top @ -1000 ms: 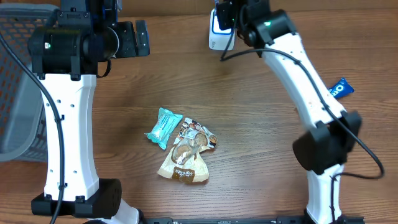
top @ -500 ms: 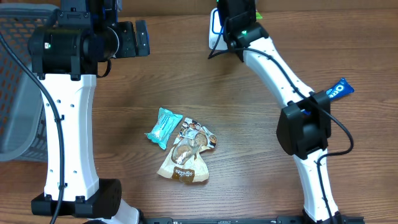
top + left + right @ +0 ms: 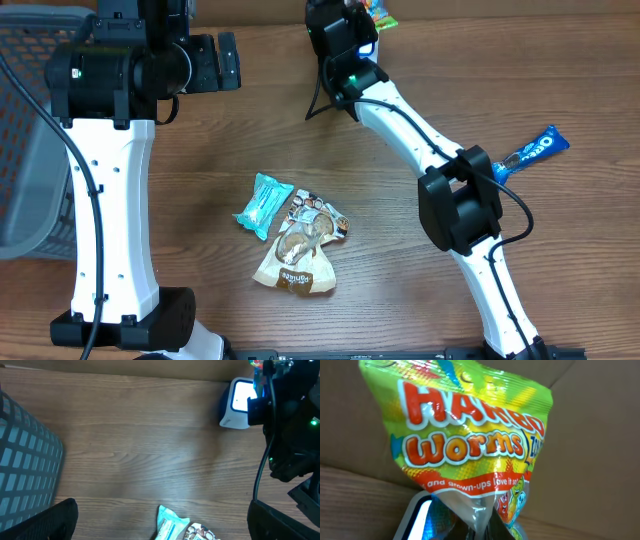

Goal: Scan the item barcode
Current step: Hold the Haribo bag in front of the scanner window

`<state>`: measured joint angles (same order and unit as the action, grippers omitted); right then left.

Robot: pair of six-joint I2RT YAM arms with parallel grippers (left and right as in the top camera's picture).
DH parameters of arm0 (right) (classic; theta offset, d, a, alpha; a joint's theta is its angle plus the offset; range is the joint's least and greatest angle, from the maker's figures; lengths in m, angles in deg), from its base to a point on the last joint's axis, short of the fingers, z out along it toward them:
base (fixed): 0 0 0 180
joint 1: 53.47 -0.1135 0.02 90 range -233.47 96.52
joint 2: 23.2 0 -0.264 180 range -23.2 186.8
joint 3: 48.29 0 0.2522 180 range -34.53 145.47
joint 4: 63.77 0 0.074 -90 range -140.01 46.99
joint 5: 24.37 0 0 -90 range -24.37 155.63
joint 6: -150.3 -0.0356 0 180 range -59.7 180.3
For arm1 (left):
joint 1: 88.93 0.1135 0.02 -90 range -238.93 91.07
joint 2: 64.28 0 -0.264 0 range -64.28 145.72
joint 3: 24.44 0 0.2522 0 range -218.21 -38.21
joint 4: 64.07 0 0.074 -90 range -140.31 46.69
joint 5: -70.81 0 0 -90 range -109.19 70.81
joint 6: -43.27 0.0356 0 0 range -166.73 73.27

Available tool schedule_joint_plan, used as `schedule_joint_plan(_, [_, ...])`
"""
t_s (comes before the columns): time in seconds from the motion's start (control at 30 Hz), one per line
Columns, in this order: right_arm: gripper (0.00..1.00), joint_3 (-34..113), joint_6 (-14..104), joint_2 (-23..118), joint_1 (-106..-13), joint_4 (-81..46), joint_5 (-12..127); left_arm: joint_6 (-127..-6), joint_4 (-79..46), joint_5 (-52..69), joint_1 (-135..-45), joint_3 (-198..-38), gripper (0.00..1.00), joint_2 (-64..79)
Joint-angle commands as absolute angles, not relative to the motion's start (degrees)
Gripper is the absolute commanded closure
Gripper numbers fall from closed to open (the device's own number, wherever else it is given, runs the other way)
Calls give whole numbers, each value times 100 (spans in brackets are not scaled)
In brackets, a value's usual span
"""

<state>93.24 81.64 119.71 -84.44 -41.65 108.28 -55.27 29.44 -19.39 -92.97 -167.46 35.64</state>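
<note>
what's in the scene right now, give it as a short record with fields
right gripper: shut on gummy worms bag, close to the scanner
left gripper: open, empty
table middle: teal packet beside brown snack bag
right side: blue cookie pack
left edge: basket

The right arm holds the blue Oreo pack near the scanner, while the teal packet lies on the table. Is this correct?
Not quite. The right arm holds a Haribo Worms bag, as the right wrist view shows; the blue Oreo pack lies on the table. The rest stands: the bag is near the scanner, and the teal packet lies on the table.
</note>
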Motion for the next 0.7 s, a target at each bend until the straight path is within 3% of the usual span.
schedule_joint_plan(0.0, [96, 9378, 8947, 12059, -8406, -4322, 11169, -5422, 2937, -1935, -9308, -16730, 0, 3579])
schedule_joint_plan(0.17, [96, 9376, 9661, 12280, -8360, -4370, 11178, -5422, 2937, -1935, -9308, -16730, 0, 3579])
schedule_joint_plan(0.67, [96, 9378, 9860, 12352, -8352, -5212, 11661, -5422, 2937, -1937, -9308, -16730, 0, 3579])
